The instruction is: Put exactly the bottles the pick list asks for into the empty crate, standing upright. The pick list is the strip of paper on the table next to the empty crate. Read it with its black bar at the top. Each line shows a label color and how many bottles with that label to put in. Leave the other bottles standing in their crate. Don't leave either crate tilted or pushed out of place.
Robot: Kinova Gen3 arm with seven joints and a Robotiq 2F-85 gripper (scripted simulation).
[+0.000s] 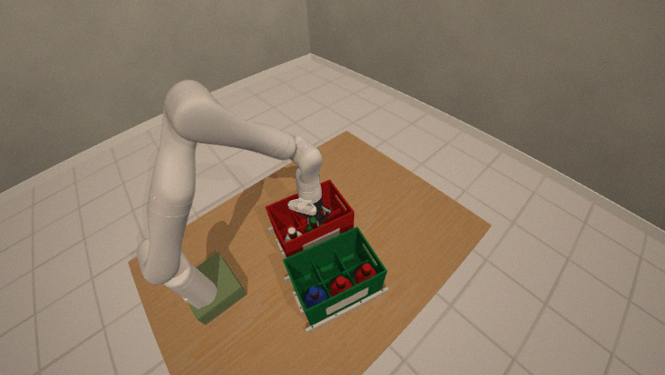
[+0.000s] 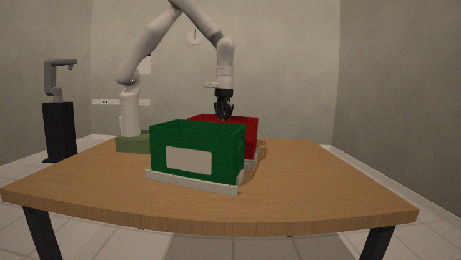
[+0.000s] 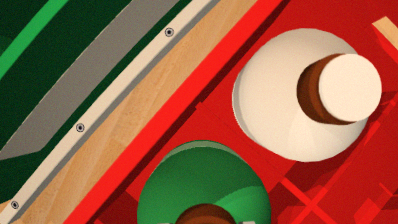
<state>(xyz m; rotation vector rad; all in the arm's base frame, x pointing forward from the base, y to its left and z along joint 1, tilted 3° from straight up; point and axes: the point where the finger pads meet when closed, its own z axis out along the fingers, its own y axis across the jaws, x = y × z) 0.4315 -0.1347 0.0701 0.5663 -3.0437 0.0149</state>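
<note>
My gripper (image 1: 318,219) (image 2: 223,119) is shut on the neck of a green bottle (image 3: 200,180), upright inside the red crate (image 1: 285,243) (image 2: 251,139) (image 3: 150,135). Whether its base touches the crate floor is hidden. A white bottle (image 1: 292,233) (image 3: 272,95) stands beside it in the red crate, apart from it. The green crate (image 1: 317,316) (image 2: 197,129) holds a blue bottle (image 1: 314,297) and two red bottles, one in the middle (image 1: 341,285) and one at the right (image 1: 366,274), along its label side. Its other row shows no bottles. The pick list is not visible.
White rails (image 1: 347,310) (image 2: 190,184) (image 3: 122,77) edge the green crate, which stands close to the red crate. Dividers and raised walls surround the compartments. The arm's green base block (image 1: 226,297) (image 2: 132,145) is at the left of the wooden table (image 1: 419,209) (image 2: 306,194).
</note>
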